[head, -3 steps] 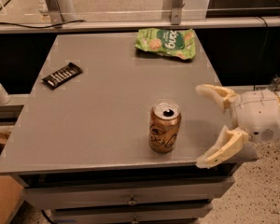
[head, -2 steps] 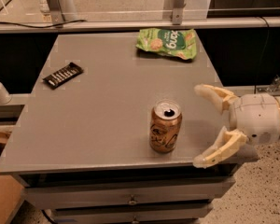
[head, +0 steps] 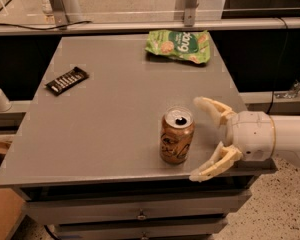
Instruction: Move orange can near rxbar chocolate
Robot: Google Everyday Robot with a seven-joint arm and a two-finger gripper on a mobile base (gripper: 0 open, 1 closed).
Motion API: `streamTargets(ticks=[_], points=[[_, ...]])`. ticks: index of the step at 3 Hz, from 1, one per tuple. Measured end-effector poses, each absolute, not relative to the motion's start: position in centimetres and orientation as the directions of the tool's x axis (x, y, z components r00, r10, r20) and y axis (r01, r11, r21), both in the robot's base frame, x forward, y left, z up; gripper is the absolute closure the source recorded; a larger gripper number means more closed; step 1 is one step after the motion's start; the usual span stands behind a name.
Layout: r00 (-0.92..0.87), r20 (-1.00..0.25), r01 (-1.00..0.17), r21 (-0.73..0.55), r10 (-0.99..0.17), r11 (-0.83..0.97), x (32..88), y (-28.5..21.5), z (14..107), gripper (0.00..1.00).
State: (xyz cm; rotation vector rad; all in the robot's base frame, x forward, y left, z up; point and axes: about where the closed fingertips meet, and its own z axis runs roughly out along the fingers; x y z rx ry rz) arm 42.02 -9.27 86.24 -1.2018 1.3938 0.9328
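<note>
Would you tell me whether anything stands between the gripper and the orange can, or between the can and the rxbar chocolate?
Nothing visible does: the open gripper is beside the orange can, and bare table lies between it and the rxbar chocolate.

Your gray table [head: 105, 134] carries three things: the orange can [head: 177, 136] upright, the rxbar chocolate [head: 66, 80] flat, well behind and left of the can, and the green snack bag [head: 178, 46] behind the can. The gripper [head: 197, 139] hangs just right of the can, fingers spread.
</note>
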Motion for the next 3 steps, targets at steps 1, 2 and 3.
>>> streamTargets(ticks=[1, 2, 3], points=[[0.027, -0.988, -0.978, -0.058, -0.155, 0.200, 42.5, -8.5, 84.9, 0.17], [0.025, -0.990, -0.977, -0.054, -0.141, 0.205, 43.3, -7.9, 84.7, 0.42], [0.006, -0.991, -0.976, -0.035, -0.136, 0.213, 43.9, -7.6, 85.3, 0.65]])
